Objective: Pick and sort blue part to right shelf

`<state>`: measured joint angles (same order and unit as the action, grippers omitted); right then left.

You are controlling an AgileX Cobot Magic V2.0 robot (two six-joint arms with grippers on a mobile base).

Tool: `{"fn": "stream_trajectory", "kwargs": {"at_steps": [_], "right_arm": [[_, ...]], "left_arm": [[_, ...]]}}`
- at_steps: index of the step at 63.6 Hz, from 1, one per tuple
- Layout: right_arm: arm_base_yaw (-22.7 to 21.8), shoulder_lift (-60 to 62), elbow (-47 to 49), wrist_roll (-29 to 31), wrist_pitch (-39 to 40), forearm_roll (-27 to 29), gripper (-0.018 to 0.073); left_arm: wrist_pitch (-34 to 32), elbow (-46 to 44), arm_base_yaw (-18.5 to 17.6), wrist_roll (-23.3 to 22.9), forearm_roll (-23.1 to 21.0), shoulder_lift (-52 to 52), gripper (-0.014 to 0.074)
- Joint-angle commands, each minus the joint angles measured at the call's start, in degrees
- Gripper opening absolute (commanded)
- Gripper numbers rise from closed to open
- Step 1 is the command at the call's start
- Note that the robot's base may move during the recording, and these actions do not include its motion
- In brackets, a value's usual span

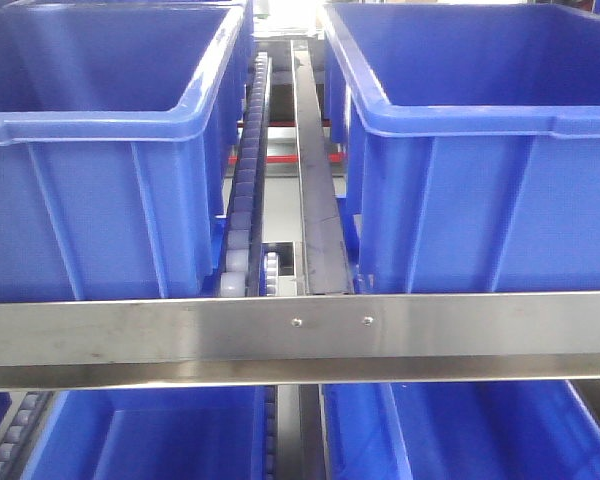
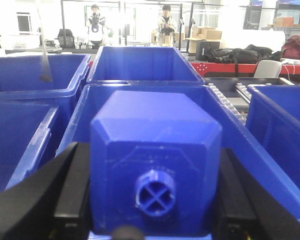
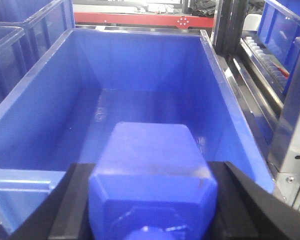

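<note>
In the left wrist view my left gripper (image 2: 150,195) is shut on a blue part (image 2: 155,160), a chunky block with bevelled edges and a round cross-shaped socket on its near face. It hangs above the near rim of a blue bin (image 2: 240,135). In the right wrist view my right gripper (image 3: 151,200) is shut on a second blue part (image 3: 152,170) of the same shape, held over the near edge of an open blue bin (image 3: 35,110) whose floor is bare. Neither gripper shows in the front view.
The front view shows two large blue bins (image 1: 100,150) (image 1: 480,150) on an upper shelf, a roller track (image 1: 245,180) and steel rail (image 1: 315,170) between them, and a steel crossbar (image 1: 300,335) in front. More blue bins sit below. Two people (image 2: 95,22) stand far behind.
</note>
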<state>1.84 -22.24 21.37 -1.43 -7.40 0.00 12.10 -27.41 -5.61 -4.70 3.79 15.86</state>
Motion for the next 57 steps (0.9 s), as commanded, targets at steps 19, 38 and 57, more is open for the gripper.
{"fn": "stream_trajectory", "kwargs": {"at_steps": [19, 38, 57], "right_arm": [[-0.4, -0.3, 1.8, 0.1, 5.6, 0.0, 0.0414], [-0.4, -0.3, 1.8, 0.1, 5.6, 0.0, 0.0414], [-0.4, -0.3, 1.8, 0.1, 6.0, 0.0, 0.0414]], "left_arm": [[-5.4, -1.6, 0.0, 0.1, 0.0, 0.8, 0.0331], [-5.4, -1.6, 0.0, 0.1, 0.0, 0.8, 0.0331], [-5.5, -1.6, 0.0, 0.1, 0.0, 0.8, 0.0331]]}}
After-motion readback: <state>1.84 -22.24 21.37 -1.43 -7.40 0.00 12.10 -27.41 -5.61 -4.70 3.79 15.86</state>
